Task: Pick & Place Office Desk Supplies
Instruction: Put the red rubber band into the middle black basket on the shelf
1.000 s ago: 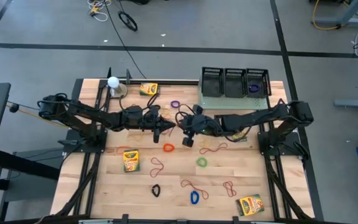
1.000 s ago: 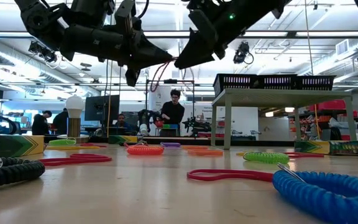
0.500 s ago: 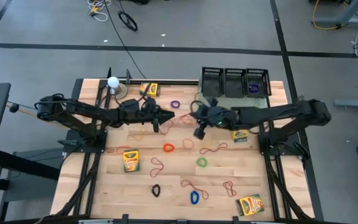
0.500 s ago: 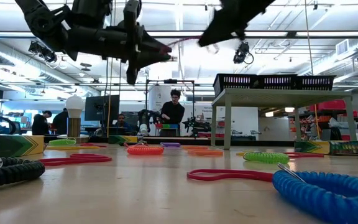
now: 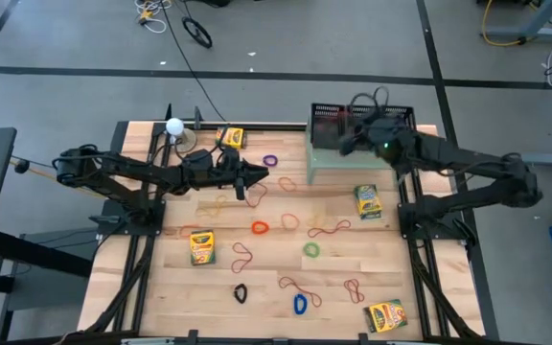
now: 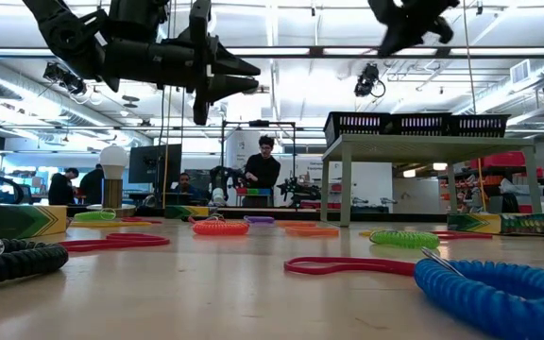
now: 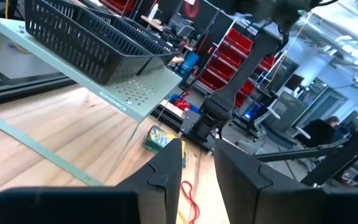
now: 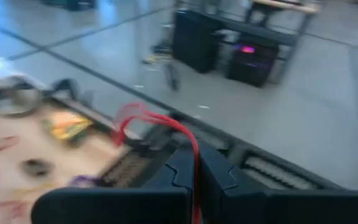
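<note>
Right gripper (image 5: 348, 144) now swinging up from mid-table to above the black mesh trays (image 5: 362, 125) on the shelf, pinching a red rubber band (image 8: 157, 124), left gripper (image 5: 257, 178) staying still, fingers now spread, holding nothing.

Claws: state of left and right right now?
Left claw: open, empty, above the table's middle.
Right claw: shut on a red rubber band, up over the black mesh trays.

We find legible text: the small lettering along the pale green shelf (image 7: 114, 101) edge reads SONGMICS.
</note>
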